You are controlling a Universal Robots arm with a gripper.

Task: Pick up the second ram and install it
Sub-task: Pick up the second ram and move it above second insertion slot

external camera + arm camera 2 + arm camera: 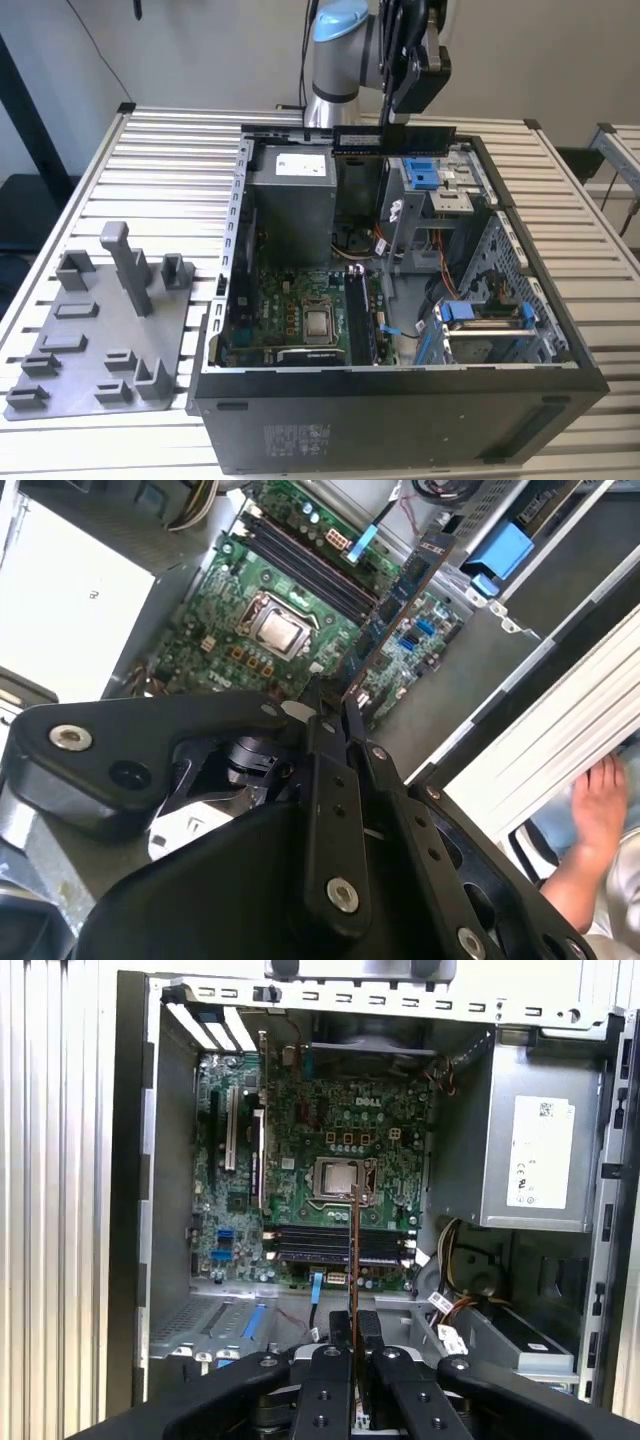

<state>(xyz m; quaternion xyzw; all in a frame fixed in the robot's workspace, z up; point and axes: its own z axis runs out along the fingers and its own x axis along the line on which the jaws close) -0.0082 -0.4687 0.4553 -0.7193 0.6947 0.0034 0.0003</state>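
My gripper (397, 118) is shut on the second ram (393, 139), a long, thin dark board. I hold it level and on edge above the back rim of the open computer case (400, 385). In the second wrist view the ram (397, 598) sticks out from between the fingers (322, 742) toward the green motherboard (215, 645). In the first wrist view it shows edge-on as a thin line (355, 1250) running from the gripper (353, 1328) across the dark memory slots (310, 1244), high above them.
A grey tray (70, 365) with plastic blocks lies beside the case at the exterior view's left. Inside the case are a power supply (291, 190), the processor (318, 322) and drive cages with blue clips (428, 172). A person's hand (600, 805) rests beyond the table edge.
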